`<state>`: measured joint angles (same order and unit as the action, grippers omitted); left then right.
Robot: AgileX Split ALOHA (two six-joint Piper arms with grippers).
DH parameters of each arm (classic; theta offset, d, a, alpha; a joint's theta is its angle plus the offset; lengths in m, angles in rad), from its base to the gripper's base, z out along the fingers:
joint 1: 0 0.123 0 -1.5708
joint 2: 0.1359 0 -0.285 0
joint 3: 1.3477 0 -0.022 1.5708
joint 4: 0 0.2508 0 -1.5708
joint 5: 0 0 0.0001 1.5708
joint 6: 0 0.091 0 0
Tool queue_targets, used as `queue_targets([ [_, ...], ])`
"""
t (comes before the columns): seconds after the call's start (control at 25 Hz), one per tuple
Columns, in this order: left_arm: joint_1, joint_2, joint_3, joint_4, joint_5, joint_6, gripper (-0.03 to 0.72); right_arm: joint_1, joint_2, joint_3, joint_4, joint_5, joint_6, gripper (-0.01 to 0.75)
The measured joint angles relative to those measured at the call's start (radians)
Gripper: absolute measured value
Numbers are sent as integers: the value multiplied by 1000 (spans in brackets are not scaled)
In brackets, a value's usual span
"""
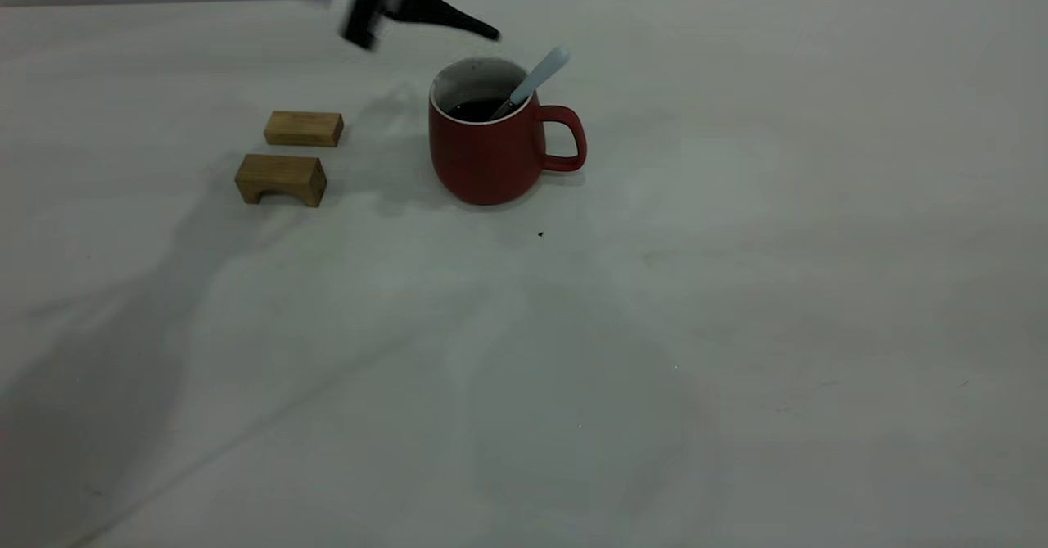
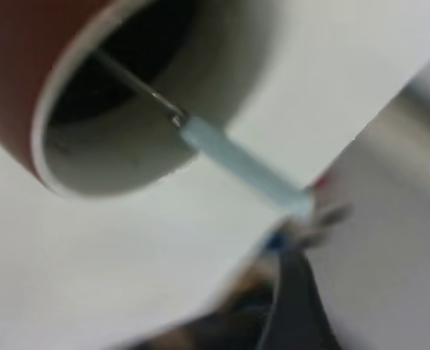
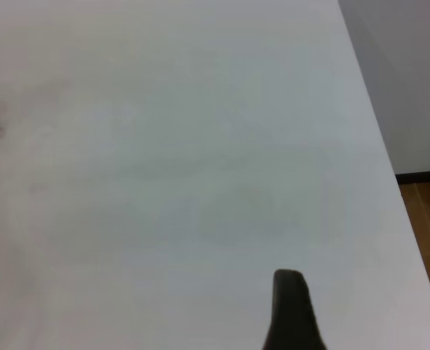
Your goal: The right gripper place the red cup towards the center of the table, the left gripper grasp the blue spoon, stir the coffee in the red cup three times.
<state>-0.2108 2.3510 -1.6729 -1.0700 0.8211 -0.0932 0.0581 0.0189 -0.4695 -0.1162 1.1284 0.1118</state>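
Observation:
The red cup (image 1: 491,159) stands upright on the table (image 1: 655,327), a little left of centre and towards the back, handle pointing right. Dark coffee (image 1: 475,110) fills its lower part. The blue spoon (image 1: 540,73) leans in the cup with its bowl in the coffee and its pale handle sticking out over the rim to the right. My left gripper (image 1: 426,36) hovers above and behind the cup, open, blurred, holding nothing. The left wrist view shows the cup (image 2: 47,146) and spoon (image 2: 237,160) close up. My right gripper (image 3: 288,292) is out of the exterior view, over bare table far from the cup.
Two small wooden blocks (image 1: 303,129) (image 1: 281,178) lie left of the cup. A tiny black speck (image 1: 540,234) sits just in front of it. The table's right edge (image 3: 390,182) and the floor beyond show in the right wrist view.

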Motion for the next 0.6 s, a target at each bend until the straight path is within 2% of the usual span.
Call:
queue_targets([
  [0.16, 0, -137, 0, 299, 37, 301, 508, 0, 0, 0, 0, 0, 0, 574],
  [0.28, 0, -240, 0, 427, 45, 446, 467, 0, 0, 0, 0, 0, 0, 574],
  [0.4, 0, -347, 0, 499, 56, 530, 431, 0, 0, 0, 0, 0, 0, 574],
  [0.6, 0, -562, 0, 516, 58, 603, 385, 0, 0, 0, 0, 0, 0, 574],
])
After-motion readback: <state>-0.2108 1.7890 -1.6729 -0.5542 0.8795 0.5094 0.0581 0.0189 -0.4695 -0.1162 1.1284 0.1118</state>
